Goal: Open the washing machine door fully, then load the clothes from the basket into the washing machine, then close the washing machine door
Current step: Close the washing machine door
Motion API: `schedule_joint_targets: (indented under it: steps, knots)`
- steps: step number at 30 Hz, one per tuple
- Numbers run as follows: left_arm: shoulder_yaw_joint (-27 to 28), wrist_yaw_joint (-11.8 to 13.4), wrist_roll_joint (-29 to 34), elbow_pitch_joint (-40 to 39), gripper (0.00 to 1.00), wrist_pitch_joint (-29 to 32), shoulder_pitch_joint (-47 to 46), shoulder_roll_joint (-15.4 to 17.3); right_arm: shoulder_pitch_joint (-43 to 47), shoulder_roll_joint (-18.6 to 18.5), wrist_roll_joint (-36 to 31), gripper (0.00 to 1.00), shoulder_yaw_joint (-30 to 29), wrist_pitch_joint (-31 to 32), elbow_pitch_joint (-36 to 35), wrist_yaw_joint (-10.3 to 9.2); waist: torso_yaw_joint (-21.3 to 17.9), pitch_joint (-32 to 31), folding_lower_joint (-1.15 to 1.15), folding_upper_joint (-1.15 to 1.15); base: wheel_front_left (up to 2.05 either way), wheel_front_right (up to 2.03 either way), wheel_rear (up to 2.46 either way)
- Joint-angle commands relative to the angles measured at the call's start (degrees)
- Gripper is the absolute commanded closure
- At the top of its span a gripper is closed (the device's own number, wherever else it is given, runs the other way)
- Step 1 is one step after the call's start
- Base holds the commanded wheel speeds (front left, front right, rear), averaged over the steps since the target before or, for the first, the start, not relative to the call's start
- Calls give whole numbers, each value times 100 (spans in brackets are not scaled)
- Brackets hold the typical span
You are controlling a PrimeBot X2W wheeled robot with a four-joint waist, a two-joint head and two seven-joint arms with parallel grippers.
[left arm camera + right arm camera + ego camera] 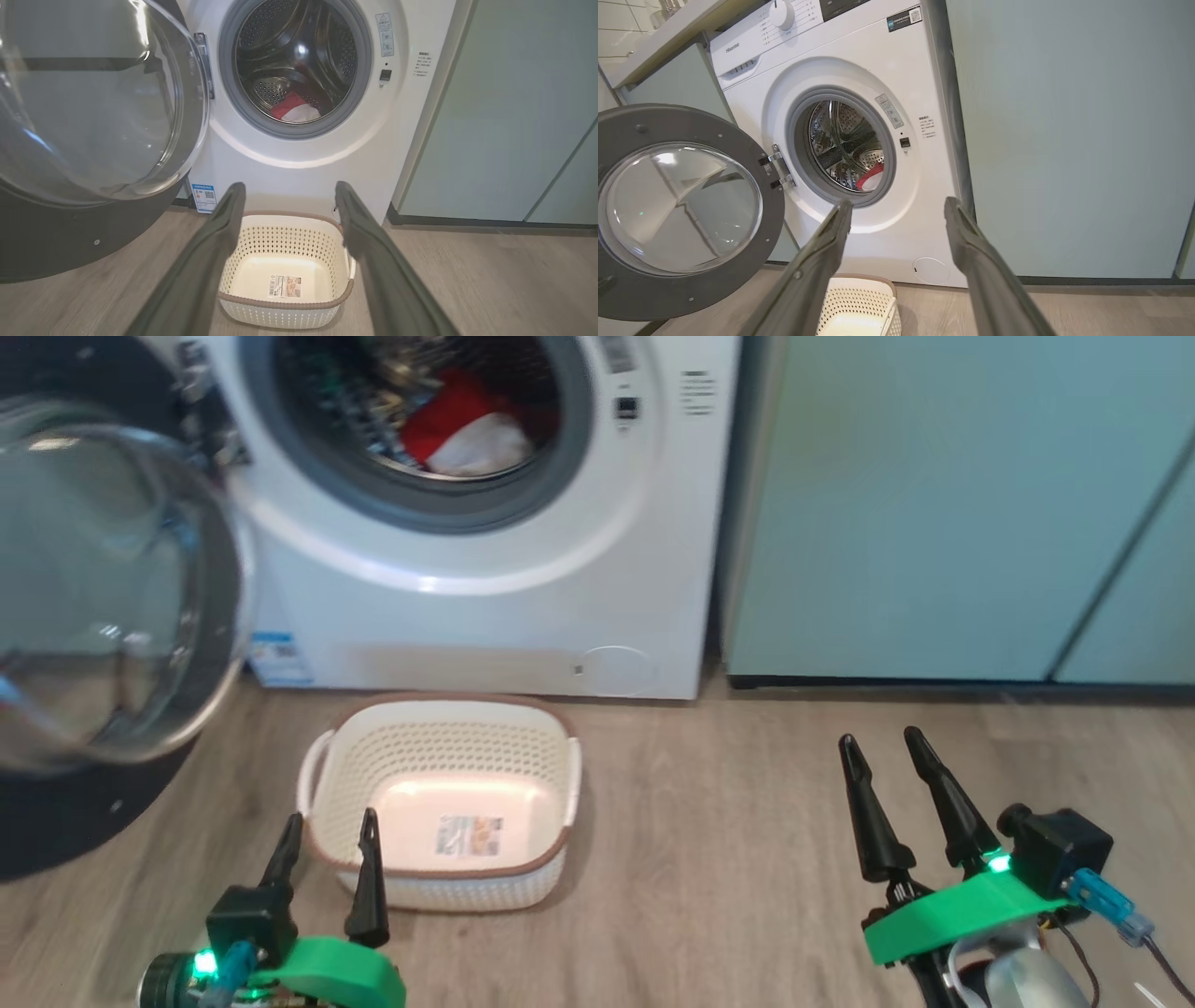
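One big white washing machine (pixel 485 616) stands with its drum exposed, the washing machine door (pixel 112 579) hanging wide open on its hinge to my left. On the floor just in front of the machine sits the basket (pixel 439 756), with nothing inside but its label. The clothes (pixel 467 434), red with a white piece on top, lie low in the drum near the grey seal. My left gripper (pixel 332 817) hovers by the basket's near-left corner. My right gripper (pixel 878 737) hangs well off to the right above bare floor. Each has its fingers spread and grips nothing.

Loading looks done to me, and I judge that only shutting the door is left. The white piece rests close to the lip and could be pinched in the seal. A push on the bulging glass could also slide off. The door's outer edge is cut off in the head view, I can't make out a handle, and the back of the drum is lost in shadow.
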Motion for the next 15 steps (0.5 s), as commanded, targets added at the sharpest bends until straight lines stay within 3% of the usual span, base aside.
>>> schedule_joint_targets:
  steps: [1,15]
  knots:
    - [197,13,73,-144,0,-29,-224,9,-171,-12,50,0,142,-37,-218,0,397,57,0,0,0,0,0]
    - [460,-164,386,-136,0,-29,-165,29,-134,-12,325,0,294,-37,-278,0,1982,-63,0,0,0,0,0]
